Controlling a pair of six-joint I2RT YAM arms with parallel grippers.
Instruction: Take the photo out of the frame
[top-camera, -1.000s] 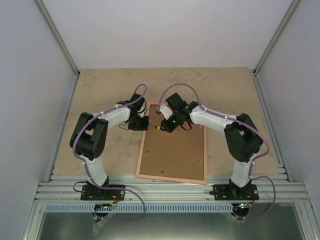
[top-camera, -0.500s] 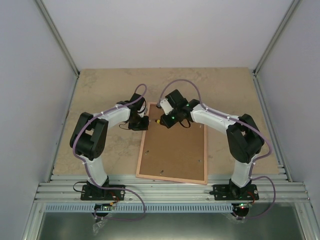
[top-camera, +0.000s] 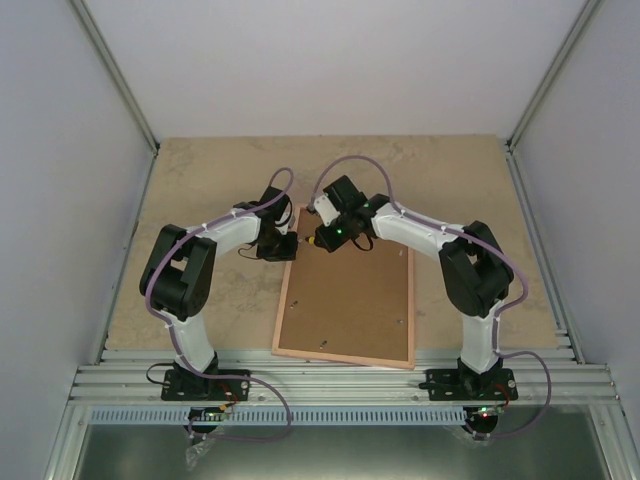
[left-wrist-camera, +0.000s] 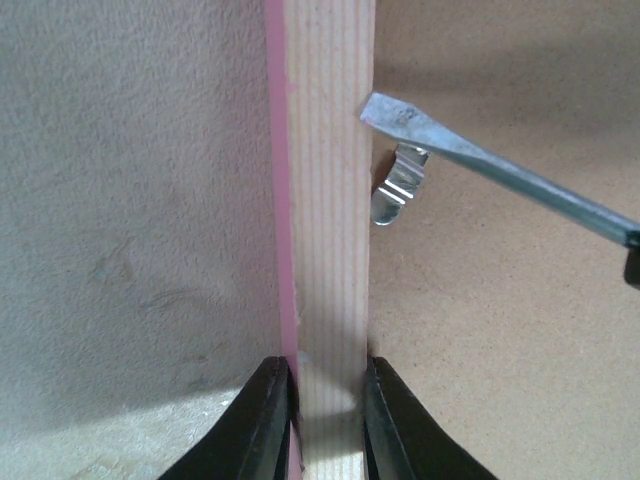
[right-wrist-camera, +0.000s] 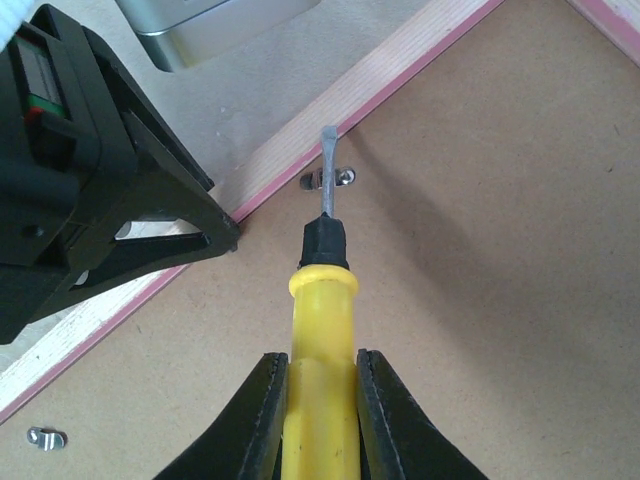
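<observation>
The frame (top-camera: 283, 305) lies back-up, long axis running away from the arms, the photo hidden under the backing board (top-camera: 350, 300). The left gripper (left-wrist-camera: 328, 400) pinches its left rail; the right gripper (right-wrist-camera: 320, 390), clamped on a screwdriver (right-wrist-camera: 322, 320), aims the blade at the clip (left-wrist-camera: 398, 185) just beyond

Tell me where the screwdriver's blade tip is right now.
In the left wrist view, the screwdriver tip sits at the inner edge of the frame, on its left rail, right by a metal clip on the backing board.
</observation>
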